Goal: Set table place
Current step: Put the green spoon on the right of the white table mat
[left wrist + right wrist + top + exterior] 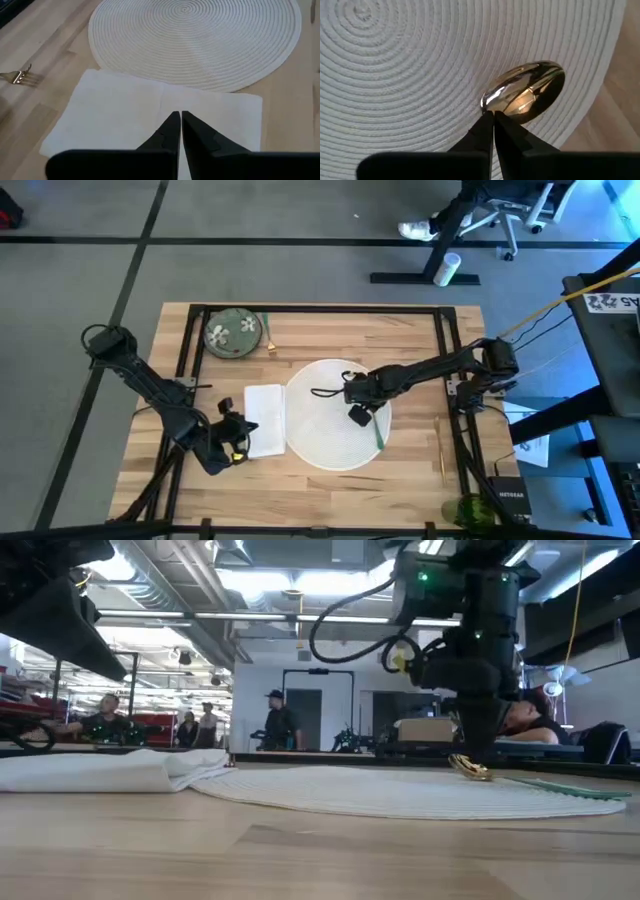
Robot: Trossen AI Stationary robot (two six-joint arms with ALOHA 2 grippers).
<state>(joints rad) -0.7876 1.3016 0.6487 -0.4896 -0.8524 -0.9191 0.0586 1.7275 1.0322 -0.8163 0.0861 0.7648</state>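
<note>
We find the right gripper [492, 116] clenched on the gold spoon [525, 97] at the woven round mat's [330, 435] right edge, mid-tabletop; lower it flat before releasing; the left gripper [180, 119], clenched empty, waits over the napkin [120, 112].

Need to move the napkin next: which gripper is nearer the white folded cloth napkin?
Left. The left gripper hangs at the white folded cloth napkin's near edge, fingers shut. The right gripper is over the round white woven placemat, shut on a gold spoon.

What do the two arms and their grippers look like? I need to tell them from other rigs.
Both are black, jointed arms trailing black cables. The left gripper and right gripper each end in two tapered, matte black fingers. A green light glows on the right arm's housing.
</note>
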